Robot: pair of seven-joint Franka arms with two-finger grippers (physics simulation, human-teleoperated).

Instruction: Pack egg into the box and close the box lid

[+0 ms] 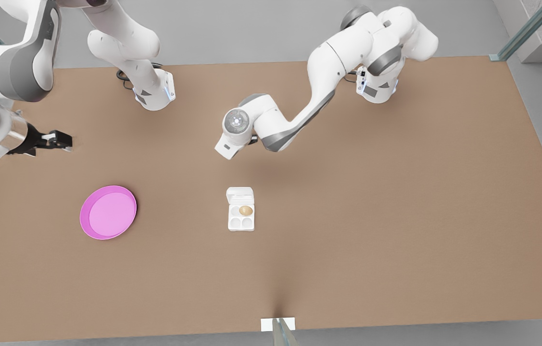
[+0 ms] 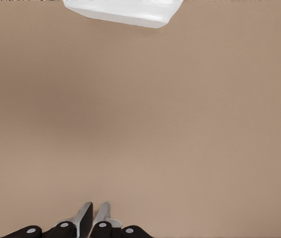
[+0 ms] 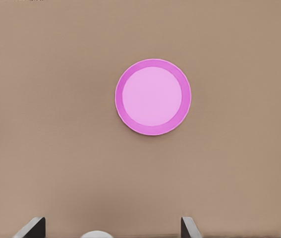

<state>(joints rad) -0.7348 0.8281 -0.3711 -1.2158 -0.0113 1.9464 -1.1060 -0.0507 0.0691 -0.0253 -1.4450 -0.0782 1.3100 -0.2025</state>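
The white box (image 1: 241, 219) sits mid-table with its box lid (image 1: 240, 196) hinged open and lying flat behind the cups. A tan egg (image 1: 245, 210) rests in one of the two cups nearest the lid. The left arm's wrist (image 1: 232, 127) hangs just behind the box. In the left wrist view my left gripper (image 2: 93, 218) is shut and empty over bare table, with an edge of the box (image 2: 125, 11) ahead of it. My right gripper (image 1: 65, 141) is at the front view's left, high above the table, open and empty (image 3: 110, 230).
A round pink plate (image 1: 108, 212) (image 3: 153, 97) lies on the brown table (image 1: 396, 216) at the front view's left of the box. Both arm bases (image 1: 155, 93) (image 1: 376, 86) stand at the far edge. A small white tag (image 1: 278, 324) marks the near edge.
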